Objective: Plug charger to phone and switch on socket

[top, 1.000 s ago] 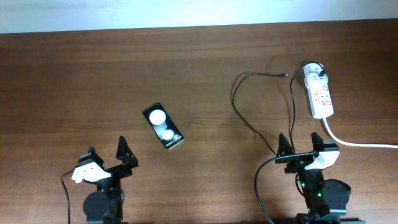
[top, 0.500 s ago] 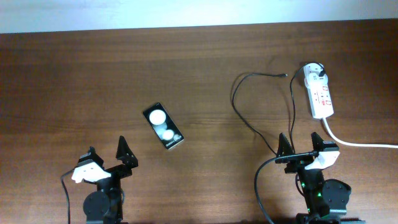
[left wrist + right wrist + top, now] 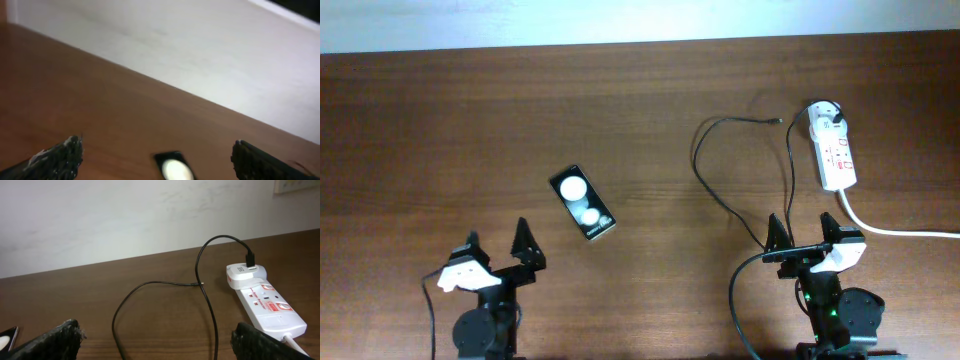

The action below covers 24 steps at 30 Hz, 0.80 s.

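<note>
Brown wooden counter (image 3: 440,120) carries the phone (image 3: 582,203) left of centre and the socket (image 3: 835,158) far right; the left end effector (image 3: 498,242) and right end effector (image 3: 801,228) both gape wide, holding nothing. With the charger (image 3: 696,158) lying slack, its tip near the socket and well apart from the phone, dragging it across could tug the adapter (image 3: 825,115) out, and its loops or the thick white cord (image 3: 890,228) could snag the right arm.
</note>
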Each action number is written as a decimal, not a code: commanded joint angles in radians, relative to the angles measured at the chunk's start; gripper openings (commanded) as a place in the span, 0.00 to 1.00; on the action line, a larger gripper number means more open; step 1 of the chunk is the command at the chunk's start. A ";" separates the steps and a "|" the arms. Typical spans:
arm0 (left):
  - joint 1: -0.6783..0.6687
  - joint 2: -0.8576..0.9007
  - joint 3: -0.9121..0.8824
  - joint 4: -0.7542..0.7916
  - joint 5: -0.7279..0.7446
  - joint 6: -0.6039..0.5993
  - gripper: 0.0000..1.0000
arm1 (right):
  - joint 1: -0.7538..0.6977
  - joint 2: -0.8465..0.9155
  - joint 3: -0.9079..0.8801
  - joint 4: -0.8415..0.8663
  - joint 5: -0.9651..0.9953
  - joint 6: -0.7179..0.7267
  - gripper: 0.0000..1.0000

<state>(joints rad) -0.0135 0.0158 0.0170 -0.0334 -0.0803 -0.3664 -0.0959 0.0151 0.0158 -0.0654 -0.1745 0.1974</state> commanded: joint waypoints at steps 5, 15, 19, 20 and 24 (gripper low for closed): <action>0.003 0.005 0.181 -0.214 0.219 0.003 0.99 | 0.011 -0.002 -0.010 0.003 0.010 -0.010 0.99; 0.003 0.409 0.637 -0.521 0.219 0.025 0.99 | 0.011 -0.002 -0.010 0.003 0.010 -0.010 0.99; 0.003 0.677 0.909 -0.735 0.219 0.025 0.99 | 0.011 -0.002 -0.010 0.003 0.009 -0.010 0.99; 0.003 0.771 1.010 -0.832 0.219 0.025 0.99 | 0.011 -0.002 -0.010 0.003 0.009 -0.010 0.99; 0.003 1.019 1.259 -1.081 0.283 0.024 0.99 | 0.011 -0.002 -0.010 0.003 0.010 -0.010 0.99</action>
<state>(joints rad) -0.0135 0.9142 1.1507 -1.0382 0.1345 -0.3576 -0.0952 0.0177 0.0147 -0.0624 -0.1738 0.1970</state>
